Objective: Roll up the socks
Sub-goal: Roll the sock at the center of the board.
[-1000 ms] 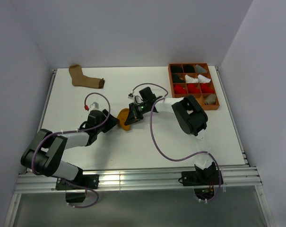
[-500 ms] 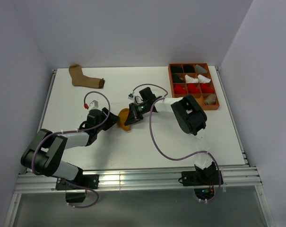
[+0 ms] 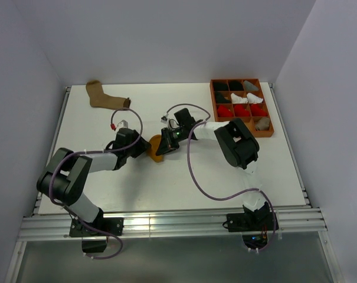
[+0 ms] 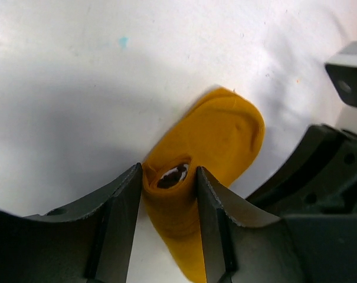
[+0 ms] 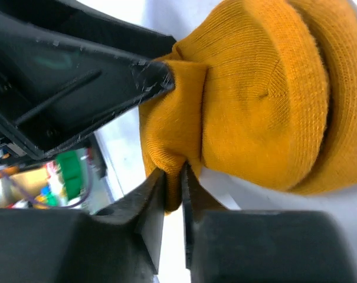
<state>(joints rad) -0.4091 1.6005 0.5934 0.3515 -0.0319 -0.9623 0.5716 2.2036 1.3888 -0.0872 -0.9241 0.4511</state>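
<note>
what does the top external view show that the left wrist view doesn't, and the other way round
Only the top external view shows the brown ankle sock lying flat at the far left and the orange compartment tray of rolled bundles at the far right. Only the left wrist view shows the dark-and-white opening at the roll's end. Both show the mustard yellow sock clamped by the left gripper, with the right gripper beside it.

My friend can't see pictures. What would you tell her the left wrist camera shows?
The left gripper squeezes the rolled end of a mustard yellow sock between its two dark fingers, and a dark-and-white cuff peeks out there. The sock lies on a white table, and part of the right arm shows at the right edge.
</note>
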